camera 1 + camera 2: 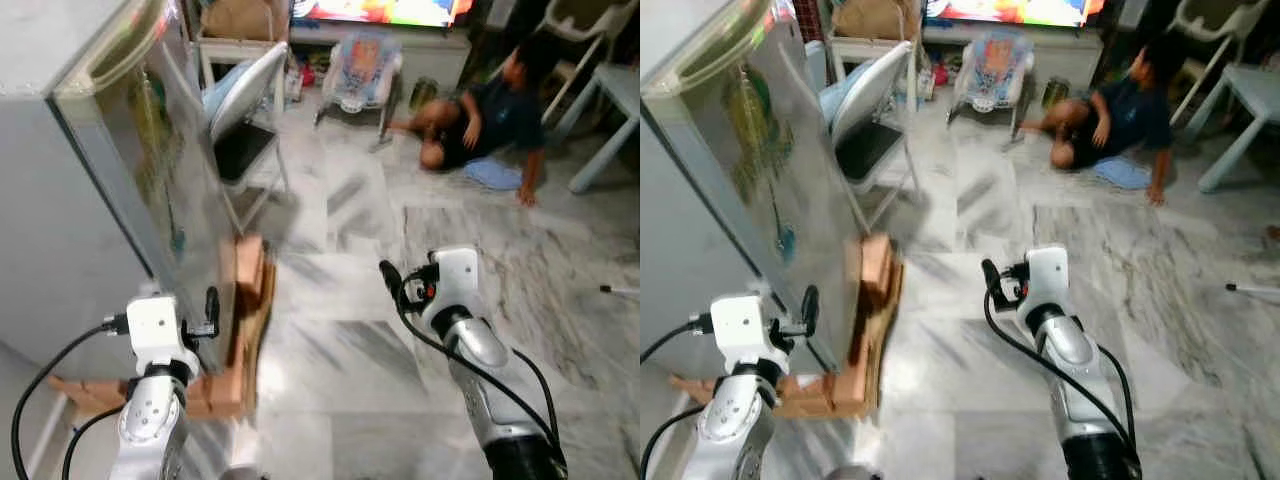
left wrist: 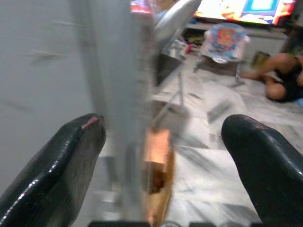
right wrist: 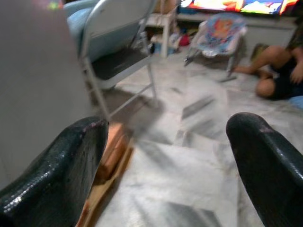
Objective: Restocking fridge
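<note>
Left hand (image 1: pixel 205 322) is raised at the edge of the fridge door (image 1: pixel 165 190). In the left wrist view its fingers (image 2: pixel 57 165) are spread wide, one to either side of the door's edge, and nothing is gripped. Judgement: the hand is placed to catch or swing the door, the first step before any restocking. Whether a finger touches the door I cannot tell; the frames are blurred.

Right hand (image 1: pixel 395 285) is held forward over bare floor, well apart from the fridge (image 1: pixel 50 220). Its fingers (image 3: pixel 52 165) are also spread and empty. It appears to be waiting, kept clear of the door's swing.

No food or item to stock is held by either hand. The fridge, the task's own thing, stands at the robot's left, grey-sided, with a reflective door. It rests on a low wooden pallet (image 1: pixel 240 330) that keeps it off the floor.

Surface: grey-veined marble floor (image 1: pixel 340 370), glossy. Room: a folding chair (image 1: pixel 245 110) just beyond the fridge, a baby bouncer (image 1: pixel 362 70) farther back, a lit television (image 1: pixel 385 10) above it, a white plastic table (image 1: pixel 615 100) at far right. A person (image 1: pixel 485 115) sits on the floor, well apart from the robot.
</note>
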Robot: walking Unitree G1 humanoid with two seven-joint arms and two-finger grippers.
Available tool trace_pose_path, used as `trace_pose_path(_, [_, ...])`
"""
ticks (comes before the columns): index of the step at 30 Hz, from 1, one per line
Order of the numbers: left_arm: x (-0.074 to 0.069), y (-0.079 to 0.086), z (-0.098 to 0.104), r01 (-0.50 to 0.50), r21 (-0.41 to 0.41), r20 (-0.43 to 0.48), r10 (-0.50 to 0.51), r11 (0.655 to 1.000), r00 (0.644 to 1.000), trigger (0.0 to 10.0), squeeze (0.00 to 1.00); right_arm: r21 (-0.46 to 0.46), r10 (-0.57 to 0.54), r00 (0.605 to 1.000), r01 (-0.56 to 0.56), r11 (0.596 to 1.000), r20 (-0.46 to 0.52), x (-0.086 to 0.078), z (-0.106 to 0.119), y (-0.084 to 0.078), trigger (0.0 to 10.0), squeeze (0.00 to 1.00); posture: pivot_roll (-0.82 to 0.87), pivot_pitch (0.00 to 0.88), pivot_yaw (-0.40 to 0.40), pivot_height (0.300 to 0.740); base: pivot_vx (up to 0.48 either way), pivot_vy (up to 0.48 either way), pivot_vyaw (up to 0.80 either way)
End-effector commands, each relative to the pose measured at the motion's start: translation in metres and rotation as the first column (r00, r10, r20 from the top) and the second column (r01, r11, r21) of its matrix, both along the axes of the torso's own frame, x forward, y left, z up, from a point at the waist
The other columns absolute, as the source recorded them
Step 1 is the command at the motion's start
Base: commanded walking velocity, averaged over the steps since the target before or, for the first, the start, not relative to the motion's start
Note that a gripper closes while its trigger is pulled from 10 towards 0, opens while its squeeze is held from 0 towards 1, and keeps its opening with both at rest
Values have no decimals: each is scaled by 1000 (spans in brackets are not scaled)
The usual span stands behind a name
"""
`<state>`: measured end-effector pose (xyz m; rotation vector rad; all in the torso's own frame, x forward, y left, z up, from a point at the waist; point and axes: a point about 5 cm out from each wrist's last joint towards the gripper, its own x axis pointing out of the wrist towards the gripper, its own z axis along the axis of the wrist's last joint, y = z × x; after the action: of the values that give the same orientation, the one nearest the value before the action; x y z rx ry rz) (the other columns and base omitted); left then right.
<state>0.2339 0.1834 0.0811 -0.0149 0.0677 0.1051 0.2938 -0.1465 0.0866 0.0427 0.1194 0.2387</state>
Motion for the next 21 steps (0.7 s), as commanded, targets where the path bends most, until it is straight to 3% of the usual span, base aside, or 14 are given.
trace_pose_path(1, [-3,3,-4,-13,-1,-22,13,1000,1000,10000,0,2,15,1000,-16,1000,23,5,5,5,10000,0,37,80,-35,740,0,0,0])
trace_pose_path(13, [6,-1,-3,-14,3,-14,14,1000,1000,10000,0,4,26,999,-26,1000,18,6,2,8,10000,0,49,89,-47,740,0,0,0])
trace_pose_path(19, [36,-6,5,22,24,25,-22,999,999,10000,0,0,35,999,-35,999,16,6,3,10,10000,0,33,90,-52,740,0,0,0])
trace_pose_path(20, [46,-9,6,38,36,24,-39,999,999,10000,0,-5,41,999,-41,999,16,7,3,10,10000,0,31,91,-52,740,0,0,0])
trace_pose_path(21, [46,-9,6,38,36,24,-39,999,999,10000,0,-5,41,999,-41,999,16,7,3,10,10000,0,31,91,-52,740,0,0,0])
